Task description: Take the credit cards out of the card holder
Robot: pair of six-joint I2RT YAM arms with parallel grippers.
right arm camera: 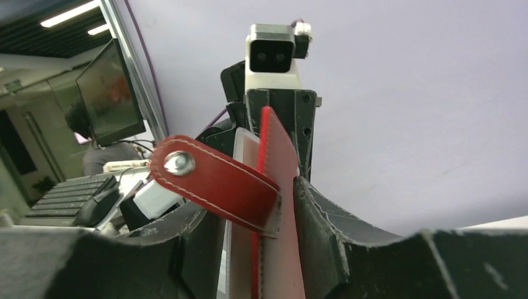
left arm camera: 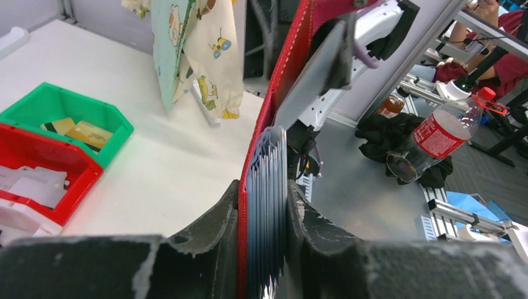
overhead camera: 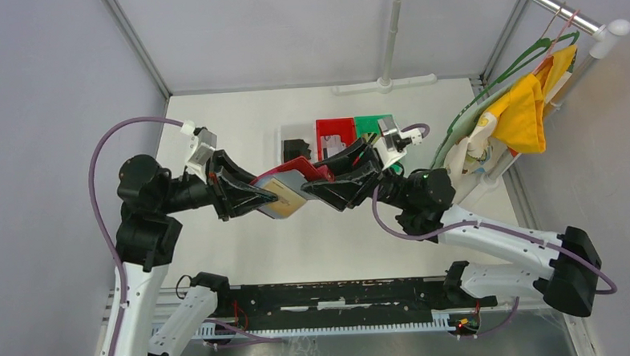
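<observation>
**Card holder held in the air between both grippers**

A bare white table (overhead camera: 237, 125) stands inside pale grey walls with metal corner posts. At its right edge a rail carries green hangers and a yellow cloth (overhead camera: 525, 109). In the left wrist view a printed fabric hangs at the table edge, and a plastic bottle stands on a metal floor beyond.

At the far middle of the table a red plastic bin (overhead camera: 334, 129) and a green plastic bin (overhead camera: 372, 124) sit side by side, with a small black box (overhead camera: 296, 150) just left of them. The left wrist view shows white pieces in the red bin and tan blocks in the green one.

The dark red leather-like folding card holder (overhead camera: 299, 169) hangs above the middle of the table, clear of the surface. Its long axis runs left to right between the arms. The left gripper (overhead camera: 260, 198) is clamped on the left end, over edge-on grey-blue pocket leaves (left arm camera: 268, 205). A tan card (overhead camera: 283, 191) lies face up there. The right gripper (overhead camera: 322, 186) is pinched on the right end, where the strap tab (right arm camera: 212, 180) with its metal snap folds over.
</observation>
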